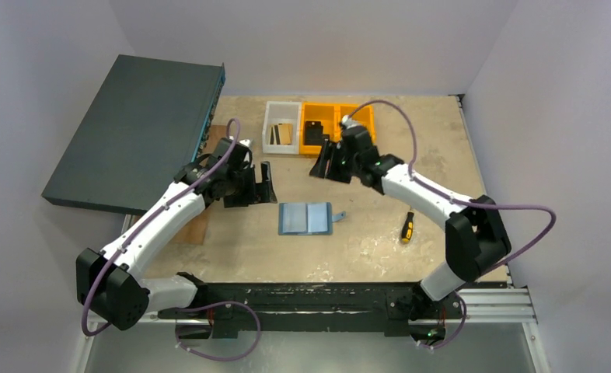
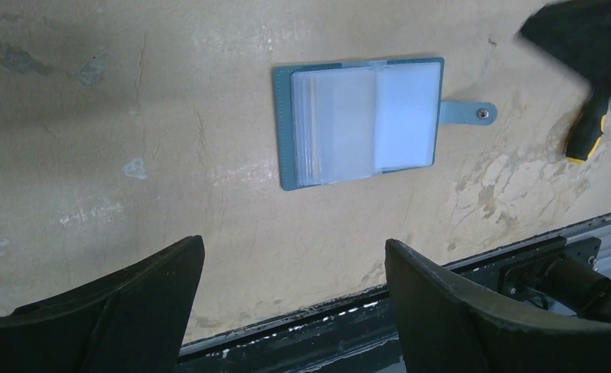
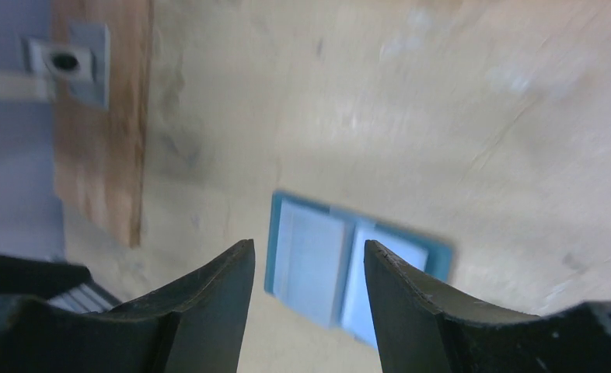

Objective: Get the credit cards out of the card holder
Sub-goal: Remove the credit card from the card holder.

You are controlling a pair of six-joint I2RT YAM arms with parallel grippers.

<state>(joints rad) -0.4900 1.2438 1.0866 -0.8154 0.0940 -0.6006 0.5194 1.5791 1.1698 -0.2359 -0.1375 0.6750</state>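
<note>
Top external view, read from left to right. A large dark teal flat box (image 1: pixel 131 132) fills the upper left of the frame, and a strip of brown wooden board (image 1: pixel 203 227) is seen beside it under the left arm. The left gripper (image 1: pixel 257 186) is held left of centre over the worn sandy-beige tabletop (image 1: pixel 364 249). The small teal-blue bi-fold card holder (image 1: pixel 306 218) is laid open and flat at the centre of the frame, between the two arms, with its strap pointing right. At upper centre a white rectangular plastic bin (image 1: pixel 271 124) is placed just beside an orange plastic bin (image 1: pixel 337 116). A thin gold-tan credit card (image 1: pixel 284 134) is seen inside the white bin. The right gripper (image 1: pixel 326 167) is held just below the orange bin. A black-and-yellow screwdriver (image 1: pixel 406 226) is seen to the right of the card holder.

Left wrist view. The left gripper (image 2: pixel 295 311) is spread wide with nothing between its fingers. The card holder (image 2: pixel 361 120) is shown at upper centre, well apart from them. Its pale clear pockets face up. The screwdriver (image 2: pixel 586 136) appears at the right edge.

Right wrist view (blurred). The wooden board (image 3: pixel 104 116) is seen at upper left. The right gripper (image 3: pixel 308 303) is parted with a clear gap and nothing is grasped. The card holder (image 3: pixel 310 256) is seen through that gap on the tabletop.
</note>
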